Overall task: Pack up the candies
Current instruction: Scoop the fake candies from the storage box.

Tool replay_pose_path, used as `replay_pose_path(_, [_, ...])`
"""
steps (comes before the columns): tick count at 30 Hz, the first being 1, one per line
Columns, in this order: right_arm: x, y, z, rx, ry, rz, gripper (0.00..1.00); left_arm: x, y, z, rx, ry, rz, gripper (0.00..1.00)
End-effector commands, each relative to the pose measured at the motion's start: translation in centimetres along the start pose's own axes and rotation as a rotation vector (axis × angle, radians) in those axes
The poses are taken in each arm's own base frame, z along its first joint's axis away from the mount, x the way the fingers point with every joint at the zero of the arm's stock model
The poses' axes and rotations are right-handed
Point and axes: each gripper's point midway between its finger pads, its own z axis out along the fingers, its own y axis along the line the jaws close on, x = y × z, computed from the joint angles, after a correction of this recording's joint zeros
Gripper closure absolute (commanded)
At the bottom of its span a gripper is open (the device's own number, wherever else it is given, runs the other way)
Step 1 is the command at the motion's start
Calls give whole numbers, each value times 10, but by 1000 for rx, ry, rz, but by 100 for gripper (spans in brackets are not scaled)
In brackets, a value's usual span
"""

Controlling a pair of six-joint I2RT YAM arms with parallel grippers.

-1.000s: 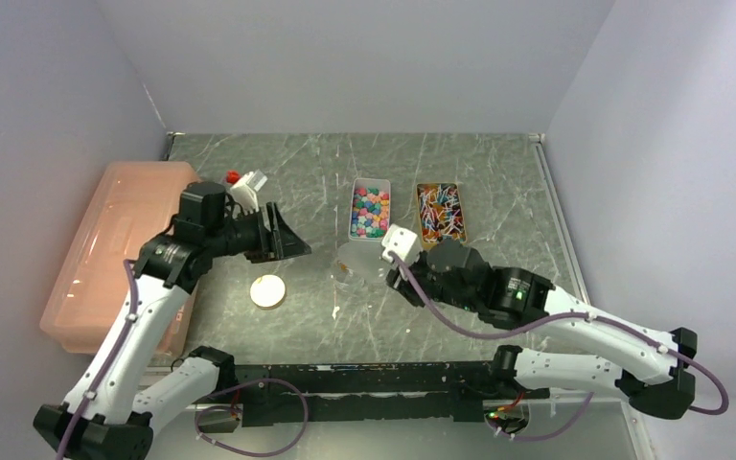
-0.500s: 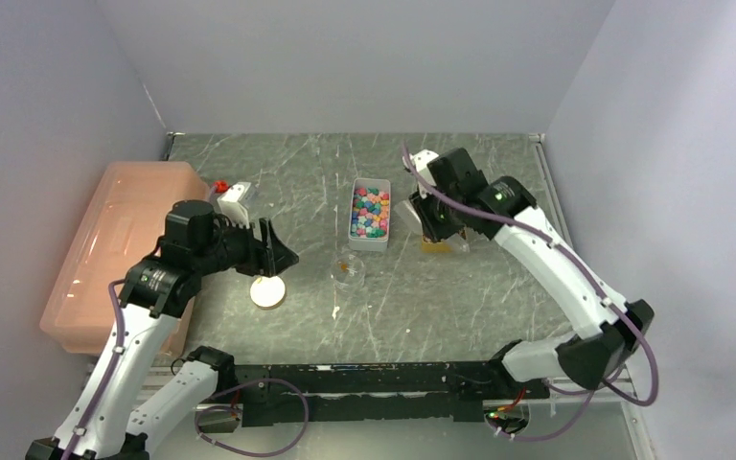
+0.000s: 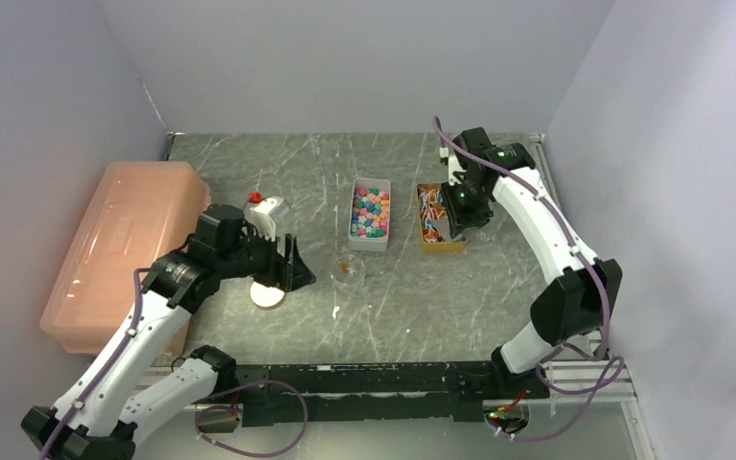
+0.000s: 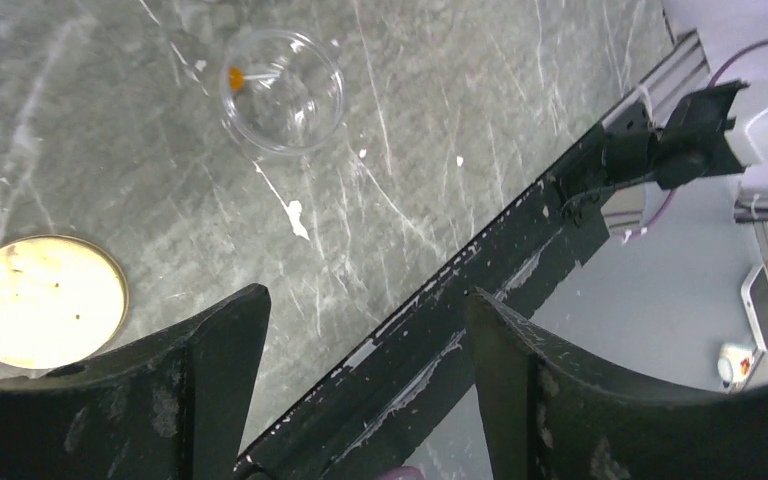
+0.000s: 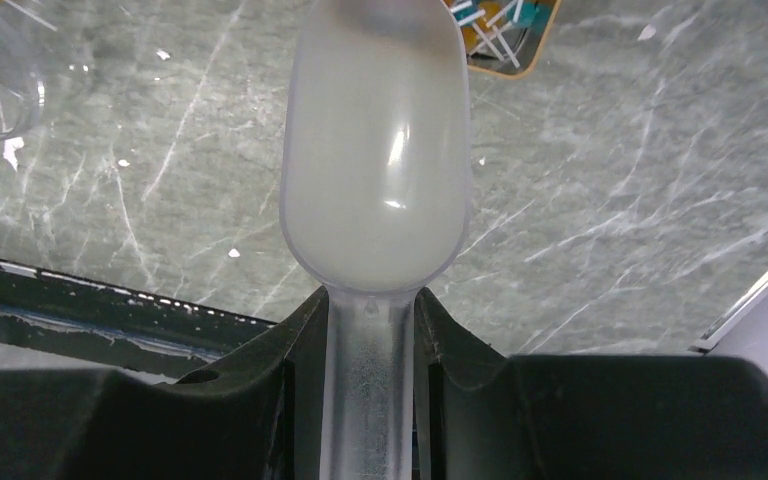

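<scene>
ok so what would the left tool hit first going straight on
Probably bare table near the white smear, short of the rail; the left tool is open and empty, and depth is unclear.

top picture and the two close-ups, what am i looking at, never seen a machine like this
Two robot arms are bolted to a marbled table. The wide picture looks down from above. Each close-up comes from a camera on one wrist. The left arm has open, empty jaws near a round pale disc. The right arm grips a cloudy plastic scoop by its handle; it looks empty. That arm is by an orange tray of coloured sticks. Mid-table are the candies in a white tray, and a small clear dish. A pink lidded box sits at the left.
</scene>
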Motion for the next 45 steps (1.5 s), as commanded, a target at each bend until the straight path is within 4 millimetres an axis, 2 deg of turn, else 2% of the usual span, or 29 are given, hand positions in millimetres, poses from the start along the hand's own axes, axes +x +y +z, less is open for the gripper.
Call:
replay_pose_path(1, [14, -5, 13, -32, 105, 75, 100, -7, -13, 3, 32, -2, 72, 24])
replay_pose_path(9, [10, -17, 33, -33, 172, 125, 100, 1, -23, 2, 67, 15, 90, 24])
replay_pose_path(15, [2, -23, 58, -11, 240, 123, 100, 1, -26, 2, 75, 18, 93, 24])
replay_pose_path(34, [-28, -29, 107, 0, 321, 116, 100, 0, -28, 2, 70, 38, 101, 24])
replay_pose_path(45, [-60, -32, 147, 21, 274, 174, 100, 6, -23, 6, 47, 59, 98, 24])
